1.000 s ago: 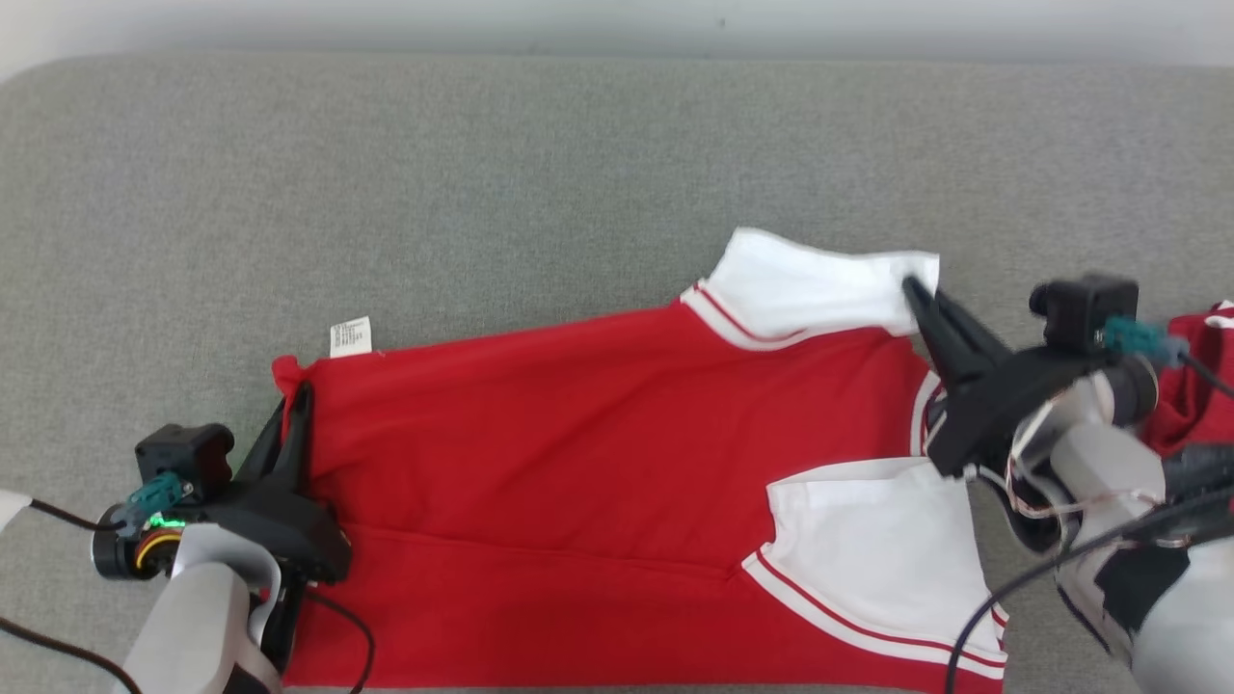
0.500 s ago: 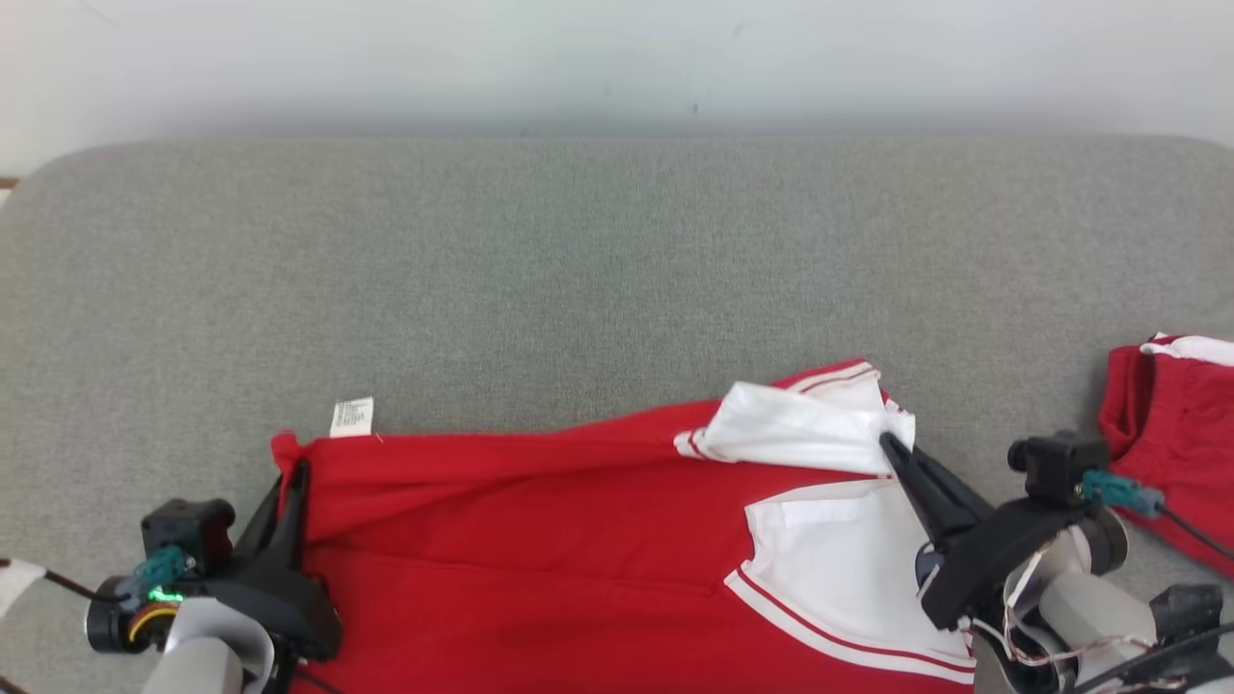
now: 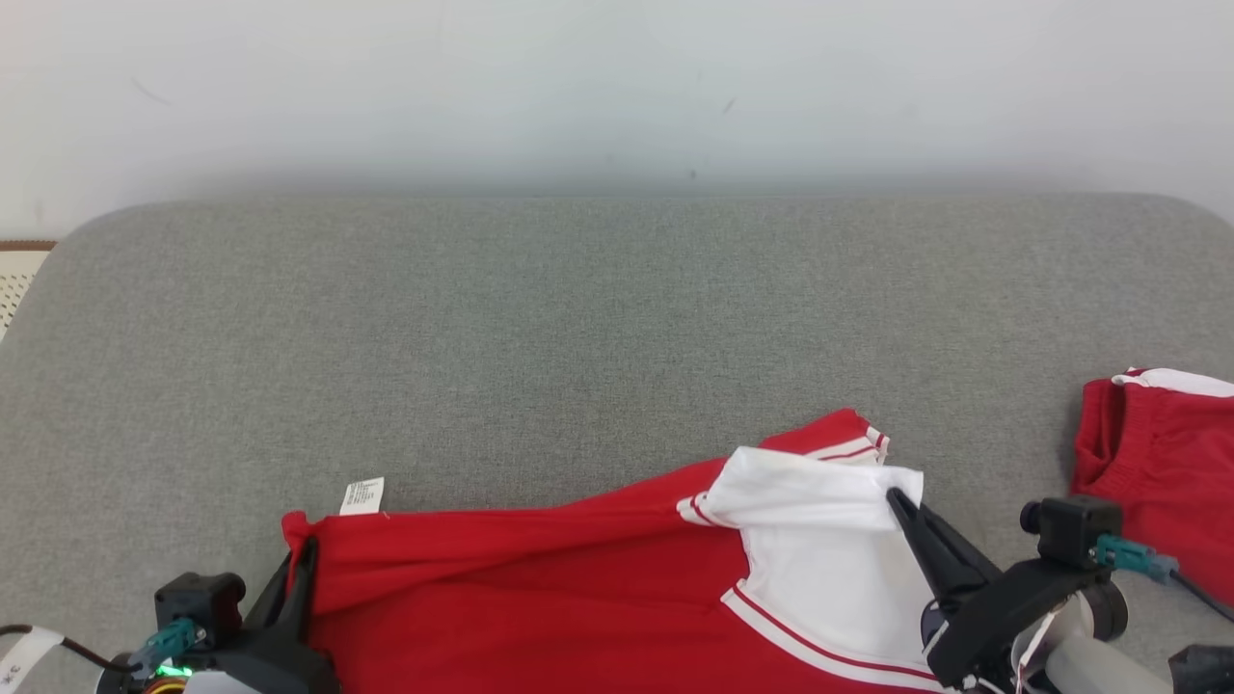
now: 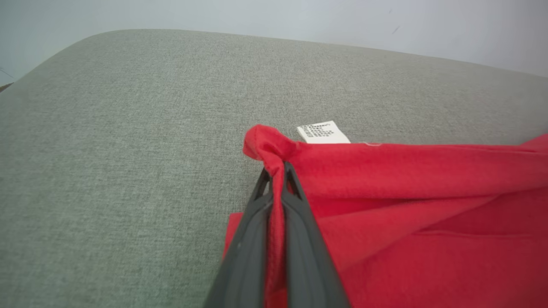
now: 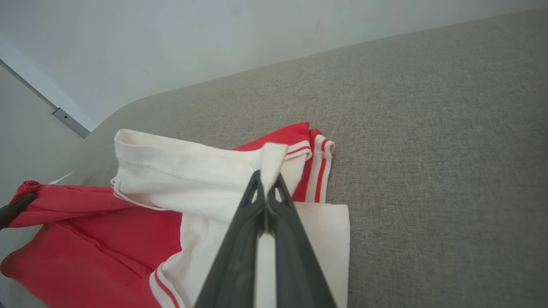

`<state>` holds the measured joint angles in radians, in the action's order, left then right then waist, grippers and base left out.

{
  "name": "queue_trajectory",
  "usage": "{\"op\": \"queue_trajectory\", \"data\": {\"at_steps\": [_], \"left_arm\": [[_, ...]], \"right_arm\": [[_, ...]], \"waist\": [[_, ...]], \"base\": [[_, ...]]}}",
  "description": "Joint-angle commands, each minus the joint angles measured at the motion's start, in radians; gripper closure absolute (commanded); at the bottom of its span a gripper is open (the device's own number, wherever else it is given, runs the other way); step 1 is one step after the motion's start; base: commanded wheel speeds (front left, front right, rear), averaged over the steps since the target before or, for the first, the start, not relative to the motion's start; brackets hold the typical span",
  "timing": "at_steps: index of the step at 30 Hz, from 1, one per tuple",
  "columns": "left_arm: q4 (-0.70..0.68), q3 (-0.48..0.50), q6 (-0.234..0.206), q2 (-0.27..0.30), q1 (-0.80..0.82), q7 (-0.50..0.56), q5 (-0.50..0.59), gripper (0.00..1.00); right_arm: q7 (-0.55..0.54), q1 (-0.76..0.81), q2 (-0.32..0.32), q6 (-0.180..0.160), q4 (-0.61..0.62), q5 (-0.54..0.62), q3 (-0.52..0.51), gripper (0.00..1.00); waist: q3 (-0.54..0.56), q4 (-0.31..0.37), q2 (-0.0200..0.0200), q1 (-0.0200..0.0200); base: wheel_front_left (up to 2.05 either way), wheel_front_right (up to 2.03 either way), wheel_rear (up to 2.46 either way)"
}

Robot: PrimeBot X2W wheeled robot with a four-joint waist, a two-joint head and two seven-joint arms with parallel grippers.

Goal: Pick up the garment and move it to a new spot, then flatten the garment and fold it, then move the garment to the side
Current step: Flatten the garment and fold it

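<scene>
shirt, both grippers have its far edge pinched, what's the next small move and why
Probably draw both grippers toward the robot and lay the pinched edge over the near half. The left gripper is shut on a red corner of the shirt, the right gripper on its white sleeve; that edge is raised and doubled partway over the rest, so the fold looks half made.

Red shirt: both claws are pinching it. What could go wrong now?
The left gripper pinches just a small bunched corner of the garment, so it might slip free. The right gripper holds only the white sleeve edge, with the striped cuff crumpled underneath, so the fold could turn out crooked. Another red garment lies close on the right and might get snagged.
</scene>
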<state>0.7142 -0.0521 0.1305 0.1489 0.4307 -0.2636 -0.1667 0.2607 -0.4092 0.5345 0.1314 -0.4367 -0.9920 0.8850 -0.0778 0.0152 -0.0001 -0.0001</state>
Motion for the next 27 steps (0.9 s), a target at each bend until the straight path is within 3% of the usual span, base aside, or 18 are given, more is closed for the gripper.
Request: {"op": "queue_trajectory", "data": {"at_steps": [1,7,8,9,10,12,13,14,15,16,23,27], "left_arm": [[0.001,0.004,0.000,0.002,-0.022,-0.001,0.003,1.00],[0.003,0.015,0.000,-0.004,-0.056,-0.001,0.010,1.00],[0.001,0.016,0.000,-0.004,-0.057,-0.001,0.012,0.96],[0.000,0.020,0.000,-0.003,-0.060,-0.001,0.012,0.86],[0.001,0.023,0.000,-0.005,-0.066,-0.001,0.012,0.69],[0.002,0.026,0.000,-0.008,-0.076,-0.001,0.019,0.55],[0.002,0.030,0.000,-0.009,-0.078,-0.001,0.023,0.27],[0.002,0.034,-0.001,-0.010,-0.081,-0.001,0.028,0.00],[0.002,0.038,-0.004,-0.013,-0.087,-0.001,0.032,0.00],[0.000,0.042,-0.007,-0.016,-0.095,-0.001,0.036,0.00],[-0.079,0.104,-0.060,-0.041,-0.181,-0.001,0.055,0.00],[-0.102,0.125,-0.069,-0.048,-0.207,-0.001,0.063,0.00]], "right_arm": [[0.005,0.025,0.002,-0.001,0.007,0.002,-0.005,1.00],[0.005,0.070,0.013,-0.001,0.035,0.009,-0.014,1.00],[0.005,0.075,0.012,-0.001,0.036,0.002,-0.012,1.00],[0.004,0.077,0.012,-0.001,0.037,0.000,-0.006,1.00],[0.003,0.077,0.013,-0.001,0.038,0.000,-0.002,1.00],[-0.001,0.082,0.013,-0.001,0.040,-0.009,0.005,1.00],[-0.008,0.088,0.012,-0.001,0.038,-0.017,0.011,1.00],[-0.011,0.091,0.012,-0.001,0.037,-0.023,0.014,0.87],[-0.010,0.093,0.013,-0.001,0.034,-0.031,0.013,0.57],[-0.009,0.094,0.013,-0.001,0.032,-0.034,0.012,0.00],[0.003,0.118,0.014,-0.001,0.039,-0.028,-0.033,0.00],[0.005,0.124,-0.001,-0.001,0.036,-0.013,-0.053,0.00]], "waist": [[0.005,0.004,0.0001,0.0001],[0.020,0.013,0.0001,0.0001],[0.021,0.014,0.0001,0.0001],[0.022,0.014,0.0001,0.0001],[0.023,0.015,0.0001,0.0001],[0.026,0.014,0.0001,0.0001],[0.030,0.014,0.0001,0.0001],[0.034,0.013,0.0001,0.0001],[0.039,0.012,0.0001,0.0001],[0.044,0.011,0.0001,0.0001],[0.083,-0.003,0.0001,0.0001],[0.098,-0.010,0.0001,0.0001]], "base": [[0.00,0.00,0.00],[0.00,0.00,0.00],[0.00,0.00,0.00],[0.00,0.00,0.00],[0.00,0.00,0.00],[0.00,0.00,0.00],[0.00,0.00,0.00],[0.00,0.00,0.00],[0.00,0.00,0.00],[0.00,0.00,0.00],[0.00,0.00,0.00],[0.00,0.00,0.00]]}}
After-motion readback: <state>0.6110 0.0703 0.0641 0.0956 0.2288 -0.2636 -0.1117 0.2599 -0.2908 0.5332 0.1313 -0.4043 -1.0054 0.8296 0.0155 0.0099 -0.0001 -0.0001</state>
